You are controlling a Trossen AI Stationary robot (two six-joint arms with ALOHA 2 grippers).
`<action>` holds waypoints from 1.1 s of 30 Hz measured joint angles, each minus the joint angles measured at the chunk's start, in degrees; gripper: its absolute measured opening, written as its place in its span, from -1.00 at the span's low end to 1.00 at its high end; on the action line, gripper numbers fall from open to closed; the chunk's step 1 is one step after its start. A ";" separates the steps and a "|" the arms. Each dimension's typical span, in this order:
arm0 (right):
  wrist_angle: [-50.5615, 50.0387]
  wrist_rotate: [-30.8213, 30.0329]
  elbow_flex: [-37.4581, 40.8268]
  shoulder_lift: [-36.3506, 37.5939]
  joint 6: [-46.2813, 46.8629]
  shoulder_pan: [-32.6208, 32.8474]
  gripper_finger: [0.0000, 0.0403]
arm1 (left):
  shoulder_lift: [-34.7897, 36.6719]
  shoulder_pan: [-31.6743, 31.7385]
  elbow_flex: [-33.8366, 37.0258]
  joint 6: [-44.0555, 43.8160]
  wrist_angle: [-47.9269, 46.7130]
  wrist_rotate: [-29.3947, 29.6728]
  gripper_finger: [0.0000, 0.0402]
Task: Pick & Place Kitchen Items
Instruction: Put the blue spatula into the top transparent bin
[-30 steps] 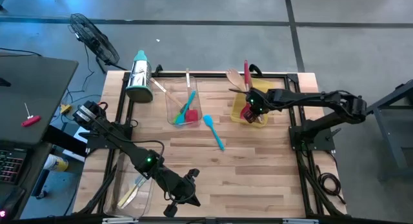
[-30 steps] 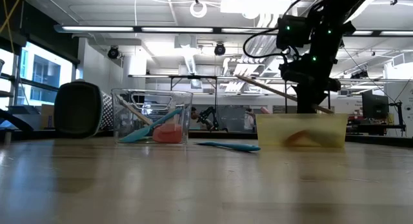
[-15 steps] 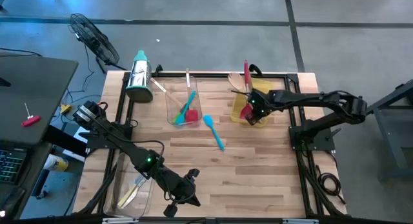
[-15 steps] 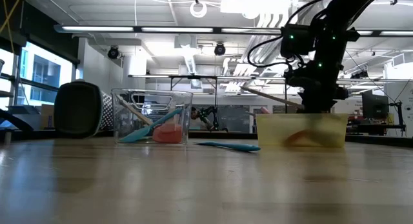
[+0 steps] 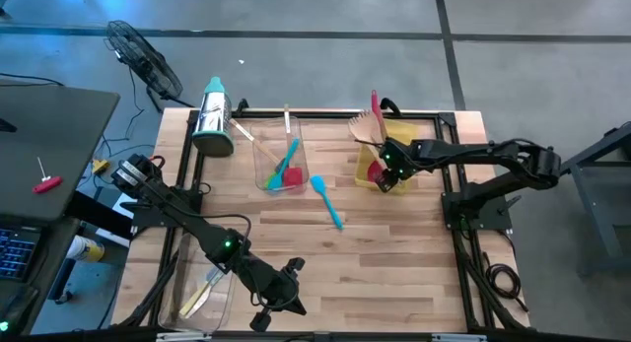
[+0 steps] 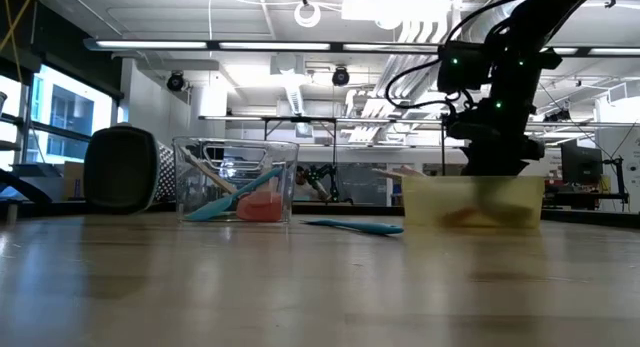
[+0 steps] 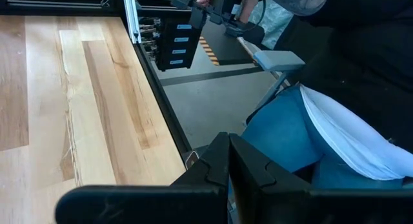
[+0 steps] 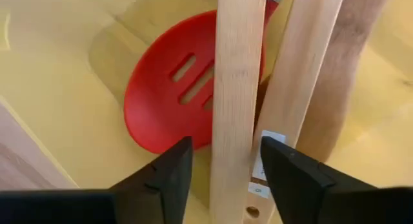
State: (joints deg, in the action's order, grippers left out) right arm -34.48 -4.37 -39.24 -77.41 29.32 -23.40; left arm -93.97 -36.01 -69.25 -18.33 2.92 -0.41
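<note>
The box grater (image 5: 211,117) is seen lying at the upper left of the high view, at the table (image 5: 394,273) corner; a clear bin (image 5: 203,283) with pale utensils is seen at the lower left edge; the left gripper (image 5: 277,295) is parked at the bottom centre of the high view, over the table's near edge, its fingers (image 7: 226,169) pressed together and empty in the left wrist view, with a person's blue trouser leg (image 7: 284,137) seen beyond the table edge.

A second clear bin (image 5: 281,157) is seen at upper centre, holding a blue spatula (image 5: 288,157), a red spatula (image 5: 292,174) and a wooden utensil (image 5: 242,133); a loose blue spatula (image 5: 326,201) lies on the wood just right of it.

The yellow bin (image 5: 383,165) stands at upper right; the right gripper (image 5: 386,171) is lowered into it; its fingers (image 8: 164,175) are seen apart on either side of a pale wooden handle (image 8: 235,101), without visible clamping; a second wooden handle (image 8: 300,75) lies touching the first; a red slotted spatula (image 8: 168,101) rests on the bin floor behind them; wooden utensil heads and a red handle (image 5: 375,105) project over the bin's far rim.
</note>
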 joint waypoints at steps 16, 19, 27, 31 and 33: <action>-6.10 -0.10 -6.56 3.57 0.91 0.02 -0.06 | 0.00 0.00 -0.02 -0.02 0.02 0.01 -0.99; -7.01 3.26 -6.71 6.45 1.69 0.02 -0.09 | 0.00 0.00 -0.02 -0.02 0.01 0.01 -0.99; -3.61 20.37 -6.74 15.26 2.29 0.11 -0.13 | 0.00 0.00 -0.02 0.00 0.01 0.01 -0.99; 2.20 28.75 -6.74 18.78 0.32 3.22 -0.13 | 0.00 0.02 -0.02 -0.01 0.02 0.01 -0.99; 5.49 32.37 -6.76 19.90 -1.85 5.93 -0.13 | 0.00 0.00 -0.02 0.00 0.00 0.01 -0.99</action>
State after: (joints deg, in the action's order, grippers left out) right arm -28.99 28.00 -46.00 -57.51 27.47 -17.47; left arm -93.97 -36.00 -69.28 -18.33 2.92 -0.40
